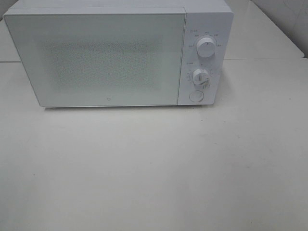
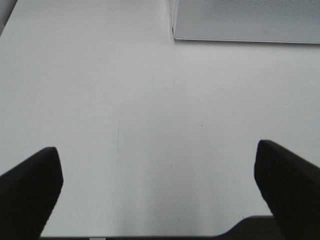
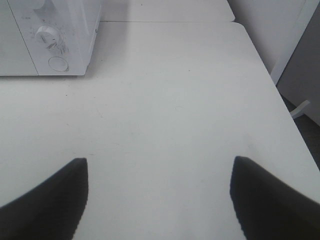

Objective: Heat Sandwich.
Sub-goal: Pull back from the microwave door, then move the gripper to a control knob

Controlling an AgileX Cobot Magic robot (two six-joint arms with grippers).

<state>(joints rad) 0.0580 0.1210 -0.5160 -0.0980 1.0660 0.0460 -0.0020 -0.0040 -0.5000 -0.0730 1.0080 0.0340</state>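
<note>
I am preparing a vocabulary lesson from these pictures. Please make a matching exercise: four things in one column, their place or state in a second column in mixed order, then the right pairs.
Things:
1. microwave door
2. round button
3. left gripper
4. upper knob

Places or states:
A. open, holding nothing
B. lowest control on the panel
C. closed
D. highest control on the panel

Pairs: 1-C, 2-B, 3-A, 4-D.

White table (image 1: 154,183), white microwave (image 1: 96,57) (door shut) standing on it
</note>
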